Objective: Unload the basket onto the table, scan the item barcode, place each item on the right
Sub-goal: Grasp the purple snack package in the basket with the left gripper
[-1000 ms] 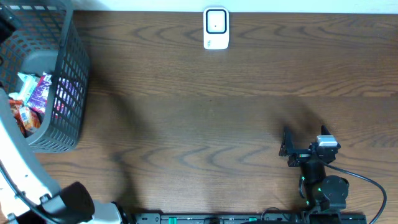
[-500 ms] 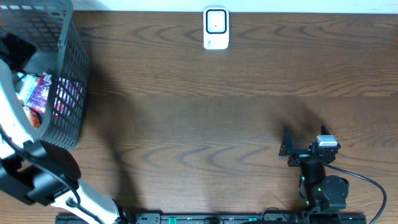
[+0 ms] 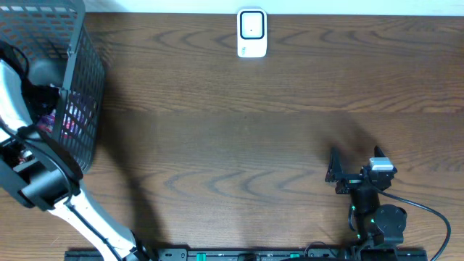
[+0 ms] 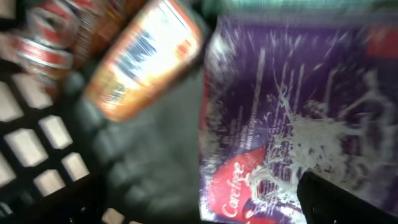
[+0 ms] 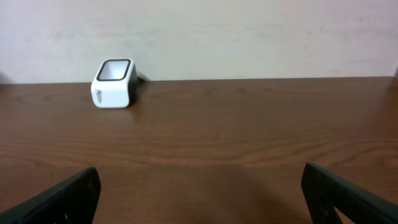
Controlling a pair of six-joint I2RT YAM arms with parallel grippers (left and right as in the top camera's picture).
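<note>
In the left wrist view a purple "Carefree" packet (image 4: 298,112) lies in the basket next to an orange packet (image 4: 146,59); both are blurred. My left gripper (image 4: 199,214) hangs open just above the purple packet, with one dark fingertip (image 4: 348,199) over its lower right corner and nothing held. In the overhead view the left arm (image 3: 32,170) reaches into the basket and hides the gripper. The white scanner (image 3: 251,32) stands at the table's far edge, also seen as the scanner (image 5: 113,84) in the right wrist view. My right gripper (image 3: 355,172) rests open and empty at the near right.
The dark mesh basket (image 3: 81,80) stands at the table's left edge, its grid (image 4: 31,155) showing at the lower left of the left wrist view. Red and white wrappers (image 4: 50,31) lie in its near corner. A pale wall runs behind the table.
My left arm has moved toward the near side and dropped into the basket, now covering the items there. The right arm has not moved.
</note>
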